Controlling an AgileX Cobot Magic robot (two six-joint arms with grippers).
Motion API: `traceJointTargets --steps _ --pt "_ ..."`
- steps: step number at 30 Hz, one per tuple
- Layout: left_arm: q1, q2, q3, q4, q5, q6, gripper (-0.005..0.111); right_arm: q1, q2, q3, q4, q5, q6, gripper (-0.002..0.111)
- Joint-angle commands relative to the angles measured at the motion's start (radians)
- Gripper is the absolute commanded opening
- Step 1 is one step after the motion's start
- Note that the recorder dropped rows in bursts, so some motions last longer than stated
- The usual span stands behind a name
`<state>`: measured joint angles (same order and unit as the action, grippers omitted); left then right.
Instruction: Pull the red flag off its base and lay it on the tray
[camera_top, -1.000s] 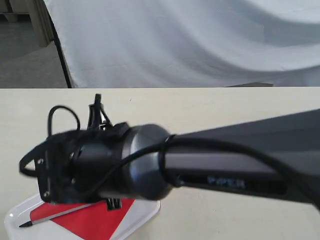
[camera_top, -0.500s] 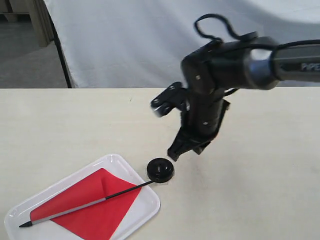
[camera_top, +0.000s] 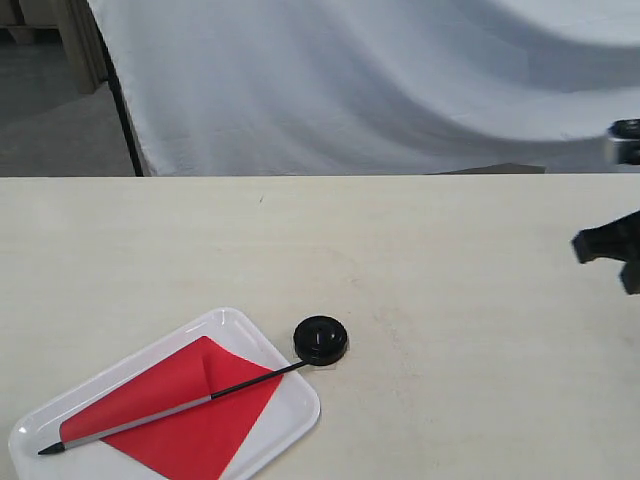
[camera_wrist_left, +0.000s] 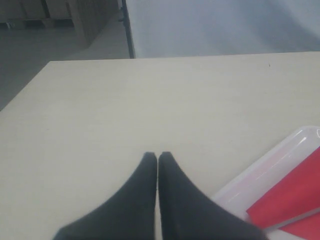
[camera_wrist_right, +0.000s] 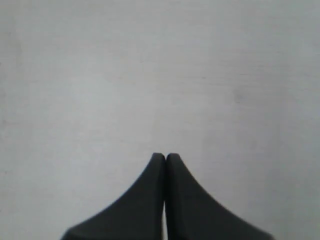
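Note:
The red flag (camera_top: 185, 405) lies flat on the white tray (camera_top: 290, 425) at the front left, its thin pole running from a black tip near the tray's left end to the round black base (camera_top: 320, 339), which sits on the table just off the tray's right corner. In the left wrist view my left gripper (camera_wrist_left: 157, 156) is shut and empty above bare table, with the tray (camera_wrist_left: 270, 167) and red flag (camera_wrist_left: 295, 195) beside it. My right gripper (camera_wrist_right: 165, 156) is shut and empty over plain tabletop. Only a dark part of the right arm (camera_top: 612, 243) shows at the exterior view's right edge.
A white cloth backdrop (camera_top: 380, 80) hangs behind the table's far edge. A dark pole (camera_top: 125, 110) stands at its left. The pale tabletop (camera_top: 420, 260) stretches wide between the base and the right arm.
The right arm has swung away from above the tray and base to the far right edge of the exterior view. The flag, tray and base have stayed put.

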<state>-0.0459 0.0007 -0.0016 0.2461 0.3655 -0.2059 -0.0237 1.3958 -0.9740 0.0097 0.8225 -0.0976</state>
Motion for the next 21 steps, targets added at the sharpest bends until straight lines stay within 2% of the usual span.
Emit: traceJointTargets --steps 1,4,12,18,21 --pt "0.000 -0.001 0.002 0.009 0.006 -0.003 0.001 -0.099 -0.218 0.122 0.003 -0.131 -0.013 0.000" --pt "0.000 -0.001 0.002 0.009 0.006 -0.003 0.001 -0.124 -0.394 0.221 -0.010 -0.261 0.006 0.000" --pt "0.000 -0.001 0.002 0.009 0.006 -0.003 0.001 -0.124 -0.887 0.560 0.047 -0.745 0.007 0.000" --pt "0.000 -0.001 0.002 0.009 0.006 -0.003 0.001 -0.124 -1.229 0.736 0.069 -0.939 0.003 0.000" --pt "0.000 -0.001 0.002 0.009 0.006 -0.003 0.001 -0.124 -1.328 0.757 0.069 -0.963 0.003 0.000"
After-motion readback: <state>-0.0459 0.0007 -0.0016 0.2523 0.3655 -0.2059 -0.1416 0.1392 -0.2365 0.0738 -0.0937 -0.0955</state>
